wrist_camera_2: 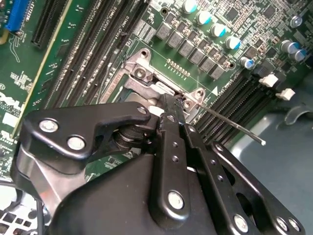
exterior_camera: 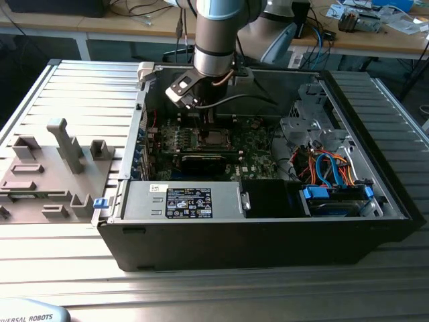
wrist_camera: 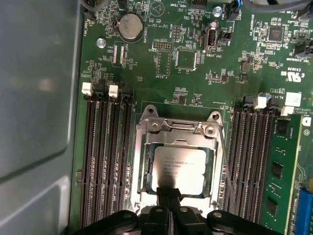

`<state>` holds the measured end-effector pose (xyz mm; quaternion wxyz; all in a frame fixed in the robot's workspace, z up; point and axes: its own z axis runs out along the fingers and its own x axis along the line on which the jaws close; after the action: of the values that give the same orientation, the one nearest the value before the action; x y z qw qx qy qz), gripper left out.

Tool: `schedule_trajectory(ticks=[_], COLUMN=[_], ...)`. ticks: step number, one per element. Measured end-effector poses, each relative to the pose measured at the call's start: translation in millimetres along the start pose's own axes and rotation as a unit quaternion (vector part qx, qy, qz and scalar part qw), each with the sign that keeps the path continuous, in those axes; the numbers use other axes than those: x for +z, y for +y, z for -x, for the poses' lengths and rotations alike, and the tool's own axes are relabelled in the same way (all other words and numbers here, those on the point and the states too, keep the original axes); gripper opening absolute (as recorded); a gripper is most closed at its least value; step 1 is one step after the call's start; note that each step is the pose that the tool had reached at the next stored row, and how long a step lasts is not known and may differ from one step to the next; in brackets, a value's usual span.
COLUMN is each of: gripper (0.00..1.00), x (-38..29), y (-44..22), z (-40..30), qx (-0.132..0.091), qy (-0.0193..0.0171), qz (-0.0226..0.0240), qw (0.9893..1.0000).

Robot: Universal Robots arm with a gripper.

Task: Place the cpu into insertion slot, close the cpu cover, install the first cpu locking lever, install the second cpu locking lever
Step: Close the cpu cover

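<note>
The cpu (wrist_camera: 178, 167) lay flat in the insertion slot (wrist_camera: 145, 171), in the middle of the green board (wrist_camera: 161, 29) between two banks of long black memory slots (wrist_camera: 105, 156), so the first step looked done; the cpu cover (wrist_camera: 177, 127) seemed lowered over it, its silver frame bordering the chip on all sides, though whether it sat fully down I could not judge; the end effector (wrist_camera: 169, 192) had its fingers pressed together with nothing visibly pinched between them, the joined tips at the cover's edge; whether they actually touched the metal was unclear; one thin locking lever (wrist_camera_2: 234, 128) stuck out free from the socket's corner in the second wrist view, angled away over the board, so by my judgement at least that latching step was left; the other lever could not be made out, since the end effector's black linkage hid much of the socket there; in the exterior view the arm (exterior_camera: 214, 40) hung from the upper middle of the frame into the open computer case (exterior_camera: 268, 241), which stood on the ribbed metal surface (exterior_camera: 201, 288); the socket there was small and partly masked by the arm's wrist.
</note>
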<state>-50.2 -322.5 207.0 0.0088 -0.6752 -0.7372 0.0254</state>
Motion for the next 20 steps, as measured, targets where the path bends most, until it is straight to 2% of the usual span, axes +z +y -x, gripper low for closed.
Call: schedule_trajectory(ticks=[3,5,9,10,14,17,20], gripper=[0.11,0.11,0.11,0.11,0.11,0.11,0.11], x=[2.1,2.0,1.0,-1.1,-14.9,-31.9,-46.2], y=[0.3,3.4,19.5,22.4,21.8,21.0,20.3], z=[0.2,0.7,2.1,2.2,2.7,3.1,3.4], qx=[0.000,0.000,0.000,0.000,0.000,0.000,0.000], qy=[-0.0002,-0.0004,-0.0001,0.0003,-0.0001,-0.0001,-0.0001], qz=[-0.0003,-0.0002,-0.0012,-0.0012,-0.0015,-0.0016,-0.0016], qw=[1.0000,1.0000,1.0000,1.0000,1.0000,1.0000,1.0000])
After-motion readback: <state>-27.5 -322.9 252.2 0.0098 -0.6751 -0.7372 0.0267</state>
